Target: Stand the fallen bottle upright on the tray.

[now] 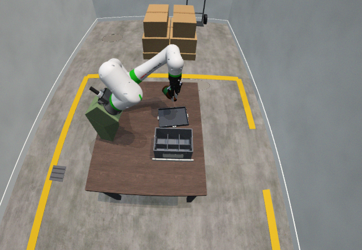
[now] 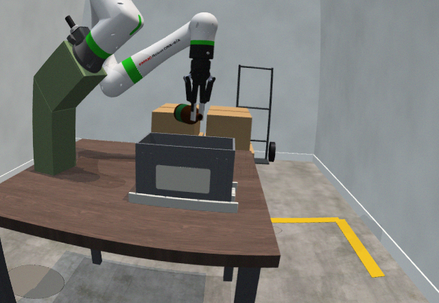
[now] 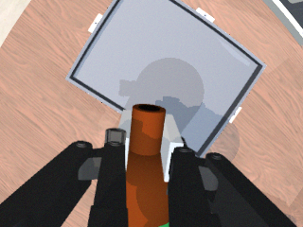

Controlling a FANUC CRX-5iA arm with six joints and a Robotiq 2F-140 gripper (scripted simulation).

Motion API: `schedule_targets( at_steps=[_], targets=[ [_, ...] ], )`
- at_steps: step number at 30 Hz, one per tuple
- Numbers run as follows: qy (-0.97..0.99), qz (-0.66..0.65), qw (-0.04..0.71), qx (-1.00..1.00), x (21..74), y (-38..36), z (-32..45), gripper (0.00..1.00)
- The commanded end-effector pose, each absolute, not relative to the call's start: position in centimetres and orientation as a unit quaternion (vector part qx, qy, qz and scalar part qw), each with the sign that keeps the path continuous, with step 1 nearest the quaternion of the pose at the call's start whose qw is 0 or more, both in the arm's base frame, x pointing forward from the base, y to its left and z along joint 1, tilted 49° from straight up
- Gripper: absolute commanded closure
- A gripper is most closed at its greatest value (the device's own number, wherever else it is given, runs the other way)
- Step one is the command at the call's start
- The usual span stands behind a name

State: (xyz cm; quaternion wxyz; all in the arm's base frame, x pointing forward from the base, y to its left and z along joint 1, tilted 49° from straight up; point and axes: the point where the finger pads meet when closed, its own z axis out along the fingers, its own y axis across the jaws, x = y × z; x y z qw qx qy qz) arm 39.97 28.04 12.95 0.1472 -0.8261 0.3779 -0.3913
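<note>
The brown bottle (image 1: 167, 91) (image 2: 186, 114) (image 3: 148, 189) with a green band is held in the air, lying nearly level with its neck tipped a little down. My gripper (image 1: 173, 97) (image 2: 197, 114) (image 3: 146, 127) is shut on the bottle near its neck. In the wrist view the bottle's open mouth points toward the tray. The dark tray (image 1: 185, 112) (image 3: 95, 91) lies flat on the table, and the bottle is high above its back edge. The dark grey crate (image 1: 173, 154) (image 2: 184, 151) stands level in front of the tray. In the exterior view the crate hides the tray.
The crate has open compartments inside. A light rail (image 1: 172, 159) (image 2: 182, 202) runs along its front foot. Small light blocks sit at the tray's sides. The green robot pedestal (image 1: 102, 121) (image 2: 53, 129) stands at the table's left. Cardboard boxes (image 1: 169, 34) (image 2: 229, 123) stand behind the table.
</note>
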Motion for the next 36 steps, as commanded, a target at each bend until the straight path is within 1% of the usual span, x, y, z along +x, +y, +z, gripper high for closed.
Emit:
schedule_targets(
  at_steps=[1,14,36],
  targets=[
    [0.396,-0.388,0.156,-0.817,39.96,28.04,12.96,1.0],
    [0.452,-0.376,0.182,-0.788,39.96,28.04,12.96,1.0],
    [0.455,-0.376,0.184,-0.786,39.96,28.04,12.96,1.0]
  ],
)
